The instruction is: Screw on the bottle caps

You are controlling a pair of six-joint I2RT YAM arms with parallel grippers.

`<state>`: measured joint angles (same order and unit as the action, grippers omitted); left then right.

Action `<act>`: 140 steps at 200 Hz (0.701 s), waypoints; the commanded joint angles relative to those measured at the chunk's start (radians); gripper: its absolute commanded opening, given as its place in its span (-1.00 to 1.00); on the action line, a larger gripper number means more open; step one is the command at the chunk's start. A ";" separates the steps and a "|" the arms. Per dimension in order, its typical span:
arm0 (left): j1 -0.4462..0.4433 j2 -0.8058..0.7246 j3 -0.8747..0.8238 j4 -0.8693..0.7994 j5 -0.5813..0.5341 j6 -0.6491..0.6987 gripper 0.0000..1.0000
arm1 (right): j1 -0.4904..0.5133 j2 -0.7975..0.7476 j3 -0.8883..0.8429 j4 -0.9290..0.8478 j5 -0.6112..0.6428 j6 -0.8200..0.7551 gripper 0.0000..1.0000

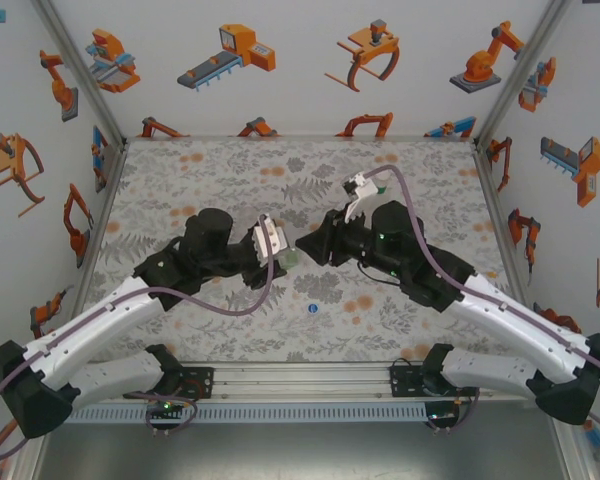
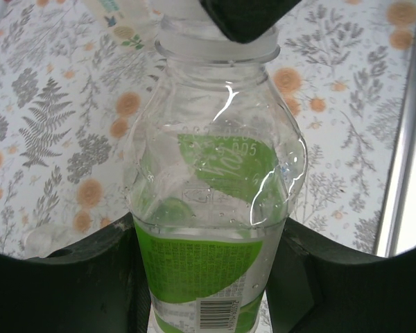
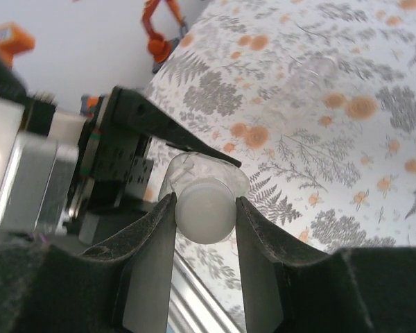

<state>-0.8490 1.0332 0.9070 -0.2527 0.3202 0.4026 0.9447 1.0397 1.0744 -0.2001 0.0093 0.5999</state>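
A clear bottle [image 2: 215, 173] with a green label is tilted mouth up above the mat, and my left gripper [image 2: 208, 277] is shut on its body. In the top view this bottle [image 1: 293, 258] hangs between the two arms at the table's middle. My right gripper [image 3: 206, 208] is shut on a white bottle cap [image 3: 205, 209] that sits at the bottle's mouth. From above, the left gripper [image 1: 278, 243] and the right gripper [image 1: 320, 245] face each other. A blue bottle cap [image 1: 311, 309] lies on the mat just in front of them.
The patterned mat [image 1: 220, 170] covers the table, with walls on three sides. An aluminium rail [image 1: 300, 380] runs along the near edge. Part of another labelled object [image 2: 114, 17] lies on the mat beyond the held bottle.
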 commanded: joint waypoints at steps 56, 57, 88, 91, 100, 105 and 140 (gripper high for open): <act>-0.023 0.080 0.075 0.117 -0.008 -0.013 -1.00 | 0.002 0.060 0.043 -0.052 0.198 0.309 -0.79; -0.022 0.080 0.075 0.117 -0.008 -0.013 -1.00 | 0.002 0.060 0.043 -0.053 0.198 0.308 -0.78; -0.023 0.085 0.068 0.116 0.025 -0.010 -1.00 | 0.002 0.051 0.068 -0.086 0.175 0.248 -0.54; -0.023 0.084 0.069 0.115 0.029 -0.009 -1.00 | 0.002 0.052 0.077 -0.101 0.173 0.236 -0.48; -0.023 0.087 0.067 0.107 0.038 -0.009 -1.00 | 0.002 0.052 0.097 -0.135 0.169 0.210 -0.35; -0.022 0.088 0.067 0.101 0.044 -0.009 -1.00 | 0.002 0.048 0.109 -0.153 0.169 0.195 -0.27; -0.024 0.087 0.053 0.089 0.067 -0.017 -1.00 | 0.002 0.008 0.133 -0.203 0.159 0.118 0.12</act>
<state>-0.8639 1.1198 0.9348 -0.1925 0.3153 0.3851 0.9440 1.0855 1.1740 -0.3546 0.1890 0.8009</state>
